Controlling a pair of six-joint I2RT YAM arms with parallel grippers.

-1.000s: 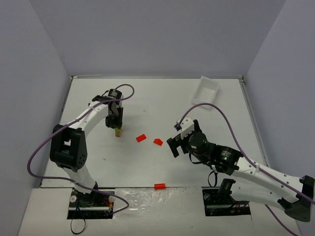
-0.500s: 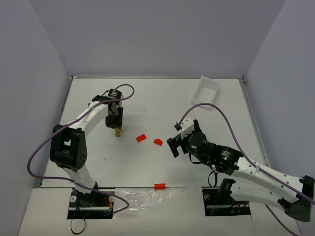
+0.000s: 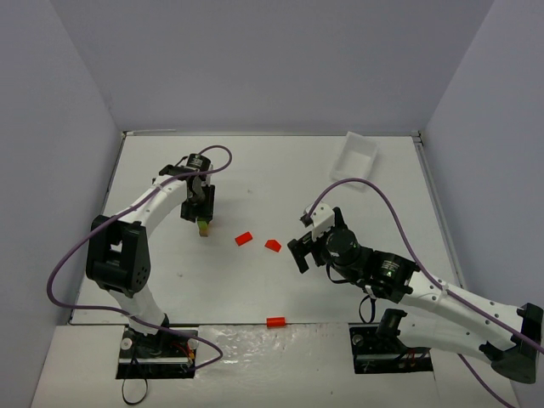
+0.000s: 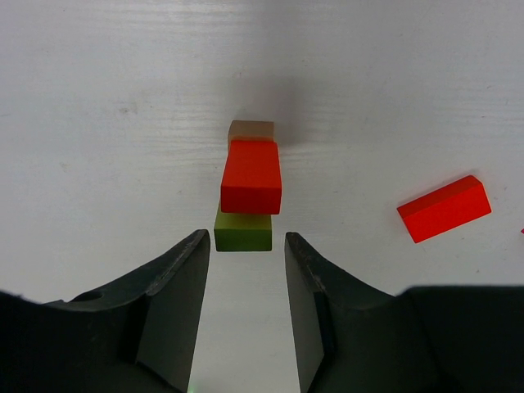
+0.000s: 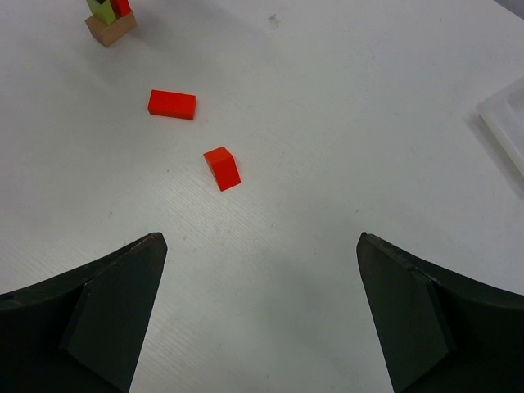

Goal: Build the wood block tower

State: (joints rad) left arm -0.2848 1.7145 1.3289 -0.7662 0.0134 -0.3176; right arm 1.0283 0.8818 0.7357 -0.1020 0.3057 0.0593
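Observation:
The wood block tower (image 3: 204,228) stands at the left middle of the table. In the left wrist view it shows a tan block (image 4: 250,129), a lime green block (image 4: 243,232) and a red block (image 4: 251,175) on top. My left gripper (image 3: 200,214) is open and empty just above and behind it (image 4: 244,239), with the jaws apart from the blocks. Loose red blocks lie at the middle (image 3: 244,239) (image 3: 273,245); they also show in the right wrist view (image 5: 172,104) (image 5: 222,168). My right gripper (image 3: 299,248) is open wide and empty (image 5: 259,239), short of them.
A third red block (image 3: 275,322) lies at the near table edge. A white tray (image 3: 358,155) stands at the back right, its corner in the right wrist view (image 5: 508,123). Grey walls close in three sides.
My left gripper has opened slightly wider at the tower. The tower, the loose blocks and the right arm have not visibly moved.

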